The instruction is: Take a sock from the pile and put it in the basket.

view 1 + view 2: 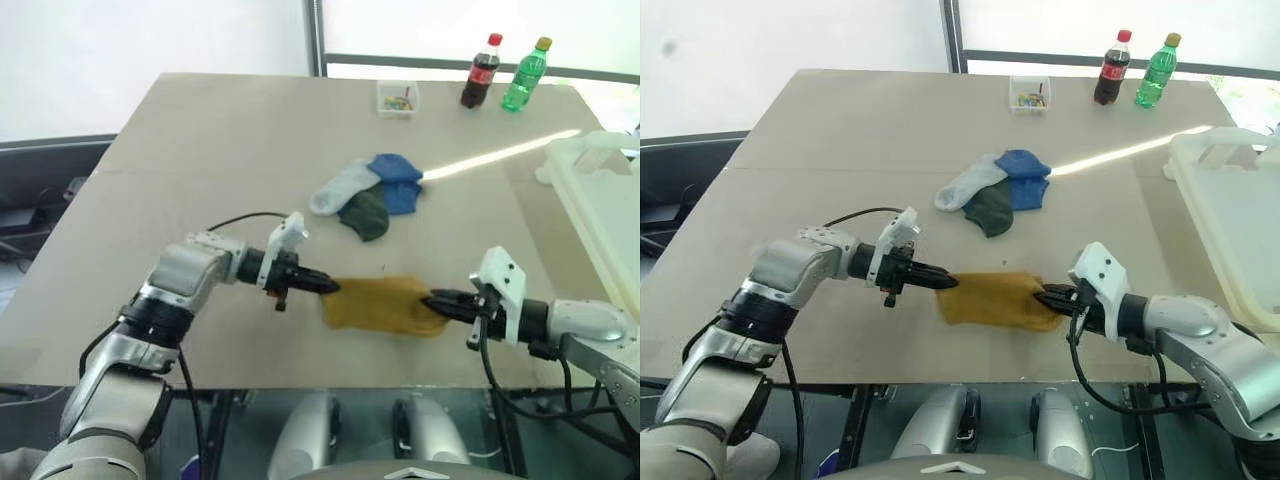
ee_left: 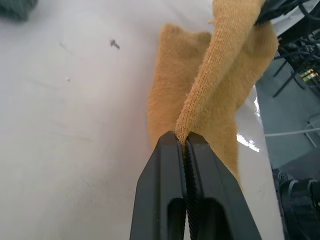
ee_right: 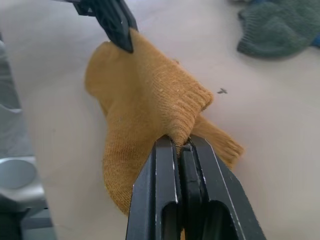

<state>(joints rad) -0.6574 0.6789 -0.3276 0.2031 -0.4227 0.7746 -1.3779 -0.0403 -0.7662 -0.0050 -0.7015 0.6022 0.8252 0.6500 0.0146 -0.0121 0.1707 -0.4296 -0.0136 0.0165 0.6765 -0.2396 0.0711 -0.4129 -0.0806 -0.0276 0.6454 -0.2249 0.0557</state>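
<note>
We are pinching the mustard-yellow sock at its left end with our left gripper, fingers clamped tight on a fold of the fabric. The sock is hanging stretched between both grippers, near the front edge of the table. Our right gripper is gripping the sock's right end, jaws closed on the cuff. Behind it, the pile of grey, green and blue socks is lying mid-table. The basket is sitting at the far right.
</note>
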